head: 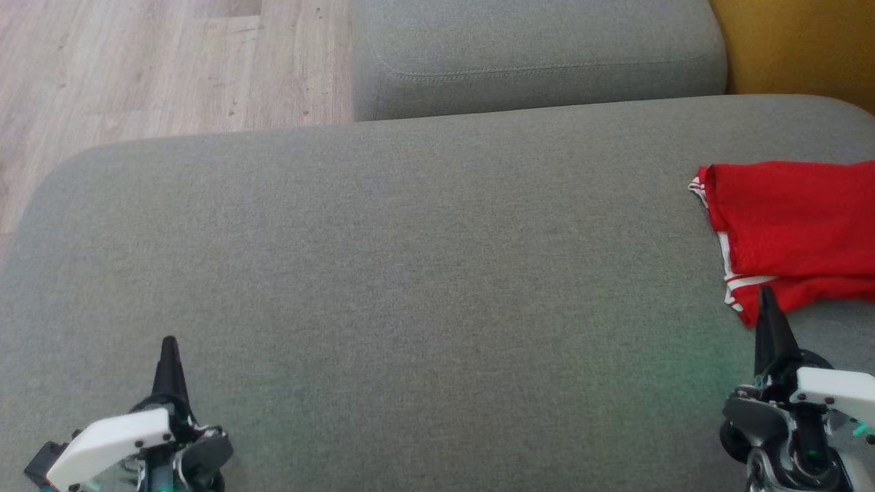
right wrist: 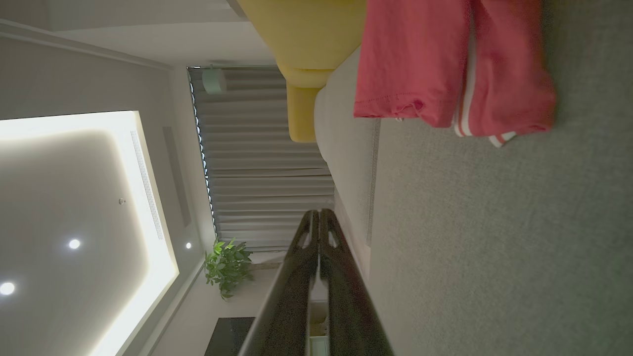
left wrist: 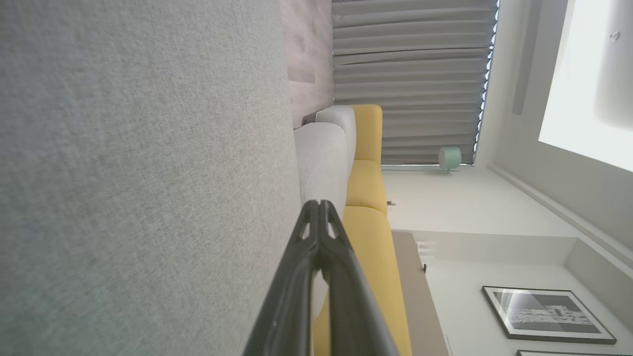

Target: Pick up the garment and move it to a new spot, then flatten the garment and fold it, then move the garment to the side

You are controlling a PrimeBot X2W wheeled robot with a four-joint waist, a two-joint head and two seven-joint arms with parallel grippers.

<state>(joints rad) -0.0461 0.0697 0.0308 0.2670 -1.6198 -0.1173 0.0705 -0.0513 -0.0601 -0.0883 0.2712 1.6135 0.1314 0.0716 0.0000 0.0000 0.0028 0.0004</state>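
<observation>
The garment (head: 793, 225) is red with white stripes and lies folded at the right edge of the grey sofa seat (head: 410, 273); the right wrist view has it at the top, garment (right wrist: 445, 69). My right gripper (head: 767, 301) is shut and empty, its tip overlapping the garment's near corner in the head view; touching or not I cannot tell. In the right wrist view the right gripper (right wrist: 319, 215) has its fingers pressed together, apart from the cloth. My left gripper (head: 169, 345) hovers over the seat's near left, shut and empty, also seen as left gripper (left wrist: 320, 205).
A second grey cushion (head: 533, 55) sits behind the seat, with a yellow cushion (head: 800, 41) at the far right. Wooden floor (head: 137, 68) lies beyond the seat's left edge. The seat's middle is bare grey fabric.
</observation>
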